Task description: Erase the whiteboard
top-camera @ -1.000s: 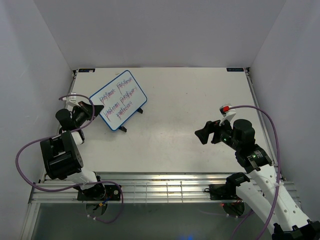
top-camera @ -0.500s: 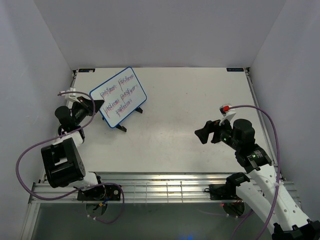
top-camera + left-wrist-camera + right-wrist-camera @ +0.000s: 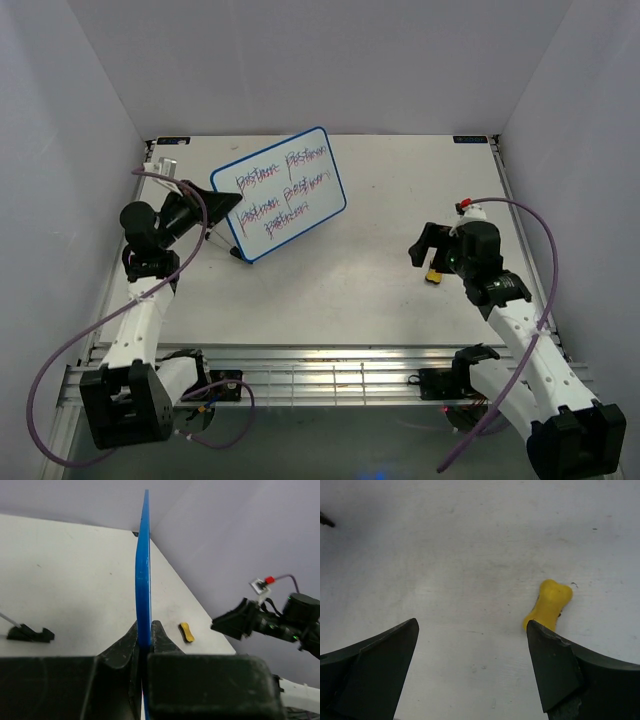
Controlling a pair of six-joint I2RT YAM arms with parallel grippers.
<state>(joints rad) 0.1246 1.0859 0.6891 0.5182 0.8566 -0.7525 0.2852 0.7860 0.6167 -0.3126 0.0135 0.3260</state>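
Note:
The whiteboard [image 3: 280, 192], blue-framed with red and blue writing, is held tilted up off the table at the left centre. My left gripper [image 3: 218, 210] is shut on its left edge. In the left wrist view the board shows edge-on as a blue strip [image 3: 143, 570] pinched between the fingers of the left gripper [image 3: 144, 626]. My right gripper [image 3: 425, 252] hangs open over the table at the right. A small yellow eraser [image 3: 434, 275] lies just beside it. In the right wrist view the eraser [image 3: 549, 604] lies by the right fingertip [image 3: 545, 645], outside the open right gripper [image 3: 472, 630].
A small black foot [image 3: 238, 254] sits below the board's lower corner and shows on the table [image 3: 30, 633] in the left wrist view. The white table [image 3: 380, 200] ends at grey walls on three sides. A metal rail [image 3: 320, 375] runs along the near edge.
The left gripper has carried the whiteboard up and to the right, toward the table's middle. The right arm has swung right and tipped down over the yellow eraser.

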